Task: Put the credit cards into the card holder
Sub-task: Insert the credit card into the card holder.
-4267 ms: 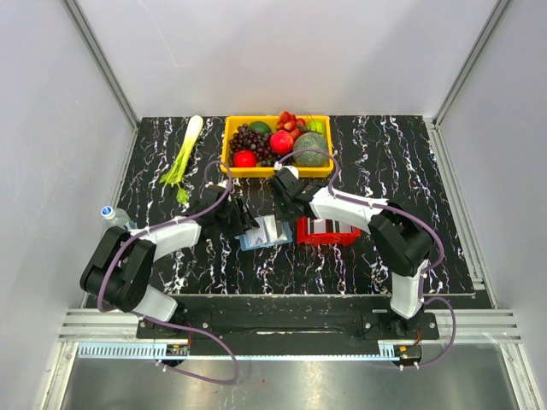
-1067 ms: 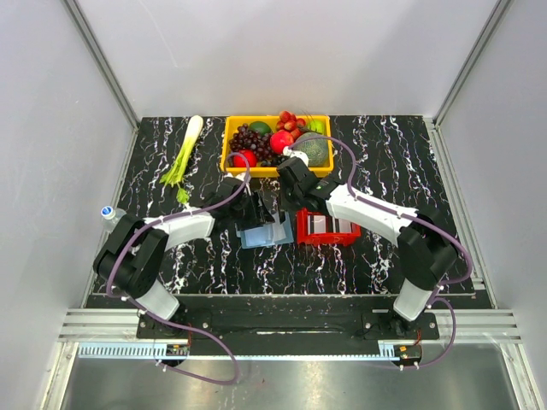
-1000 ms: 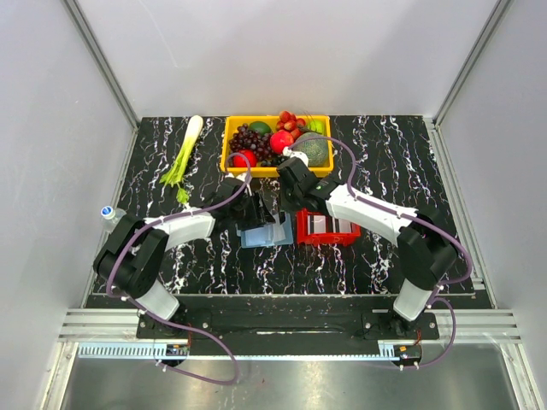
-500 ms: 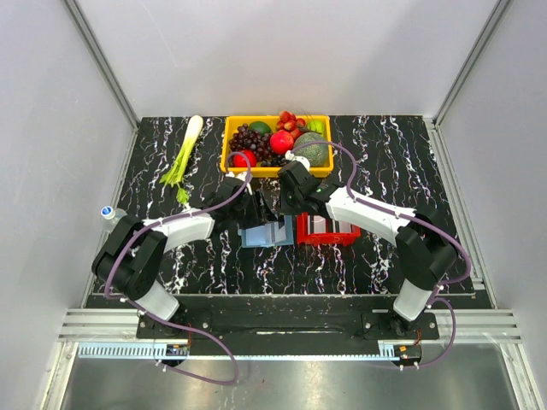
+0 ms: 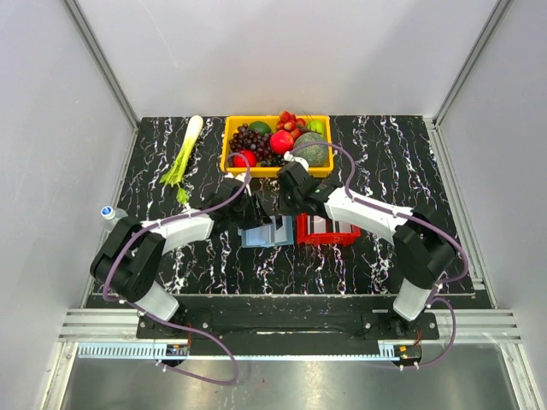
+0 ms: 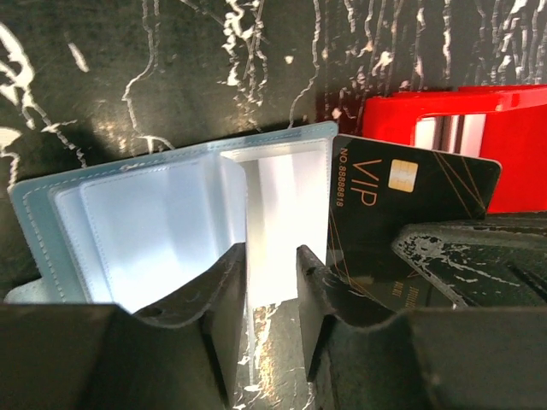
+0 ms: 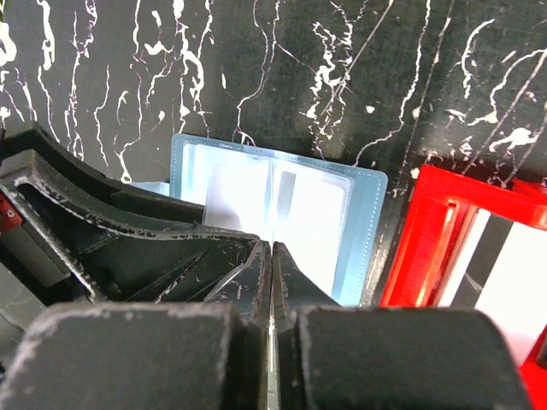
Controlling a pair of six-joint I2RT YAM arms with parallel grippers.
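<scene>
Black card [image 6: 402, 213] is being pinched by right gripper [image 7: 271, 256], right of centre.
Card holder [image 6: 145, 213] is being straddled by left gripper [image 6: 272, 265]; grip unclear.

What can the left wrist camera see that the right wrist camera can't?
Only the left wrist view shows the face of the black card, with gold VIP letters and a gold chip. Only the right wrist view shows that card edge-on, a thin line pinched in the shut right gripper. It also looks down on more cards inside the red tray. Both views show the open blue card holder, the red tray and the black marbled table.
</scene>
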